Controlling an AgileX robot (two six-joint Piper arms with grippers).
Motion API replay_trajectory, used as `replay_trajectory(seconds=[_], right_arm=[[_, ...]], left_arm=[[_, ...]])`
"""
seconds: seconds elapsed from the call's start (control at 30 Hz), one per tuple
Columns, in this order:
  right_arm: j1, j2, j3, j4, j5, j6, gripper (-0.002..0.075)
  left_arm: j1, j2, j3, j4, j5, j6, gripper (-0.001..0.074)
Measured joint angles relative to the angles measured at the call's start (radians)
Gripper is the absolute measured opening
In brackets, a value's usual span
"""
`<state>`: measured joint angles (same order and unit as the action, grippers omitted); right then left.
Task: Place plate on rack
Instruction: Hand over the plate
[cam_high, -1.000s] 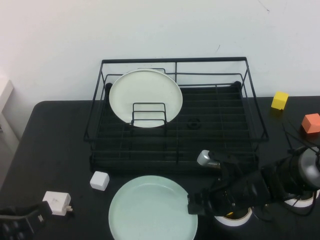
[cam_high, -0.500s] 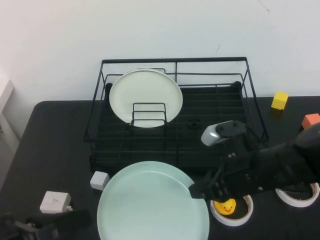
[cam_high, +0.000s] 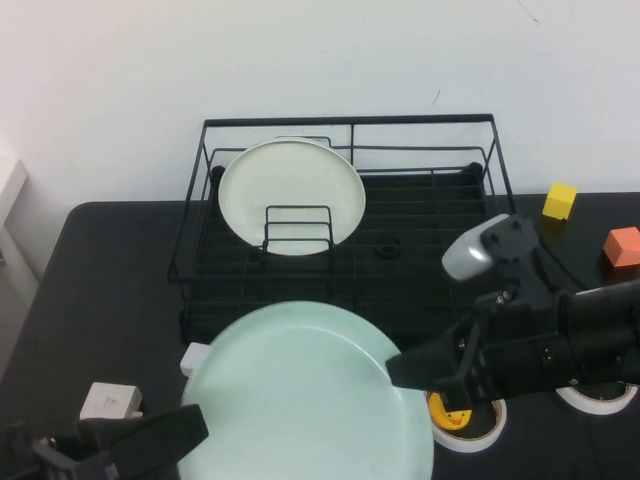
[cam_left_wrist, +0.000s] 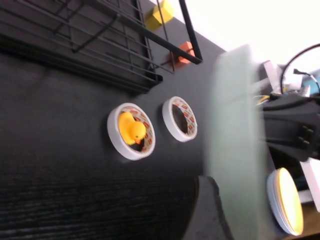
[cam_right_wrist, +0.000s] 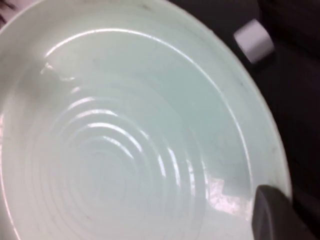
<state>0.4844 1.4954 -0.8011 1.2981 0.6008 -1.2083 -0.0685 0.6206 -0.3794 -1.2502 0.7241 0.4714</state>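
1. Mint plate (cam_high: 305, 395) up off the table, in front of the rack (cam_high: 350, 225), face tilted toward the camera.
2. Right gripper (cam_high: 400, 368) pinching the plate's right rim, so closed on it; one finger (cam_right_wrist: 272, 212) visible over the edge in the wrist view.
3. Left gripper (cam_high: 175, 430) at the plate's lower-left rim, a finger (cam_left_wrist: 207, 210) touching the edge (cam_left_wrist: 235, 145); can't tell if actually clamped or just alongside.
4. Cream plate (cam_high: 291, 197) standing upright in the rack's back-left part, behind the small divider (cam_high: 297, 230).
5. Front of the rack, right side: tape roll (cam_high: 462, 420) with a yellow duck (cam_high: 450, 415) inside, second roll (cam_high: 600, 393) further right.
6. Right of the rack: yellow cube (cam_high: 559, 200) and orange cube (cam_high: 622, 246).
7. Front-left of the rack: small white block (cam_high: 195, 357) half hidden by the plate, white adapter (cam_high: 108, 402) further forward.
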Motion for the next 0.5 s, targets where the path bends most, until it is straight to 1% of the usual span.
replay_trajectory(seconds=[0.2,0.27,0.33,0.43,0.47,0.5], right_arm=[[0.002,-0.011,0.0,0.132,0.065,-0.093,0.0011],[0.002,-0.011,0.0,0.159,0.07,-0.113,0.0011],[0.002,-0.011,0.0,0.177,0.074,-0.145,0.0011],[0.002,-0.011,0.0,0.191,0.089,-0.195,0.0012],[0.002,-0.011,0.0,0.195,0.093,-0.222,0.0013],[0.0,-0.011,0.0,0.202,0.106,-0.254,0.0015]], left_arm=[[0.0,0.012,0.0,0.003,-0.02,0.032,0.044],[0.0,0.026,0.0,0.003,-0.02,0.05,0.0411],[0.0,0.04,0.0,0.003,-0.018,0.071,0.0332],[0.0,0.053,0.0,0.003,-0.011,0.109,0.0138],[0.0,0.054,0.0,0.004,-0.009,0.126,0.0105],[0.0,0.056,0.0,0.012,-0.013,0.143,0.0097]])
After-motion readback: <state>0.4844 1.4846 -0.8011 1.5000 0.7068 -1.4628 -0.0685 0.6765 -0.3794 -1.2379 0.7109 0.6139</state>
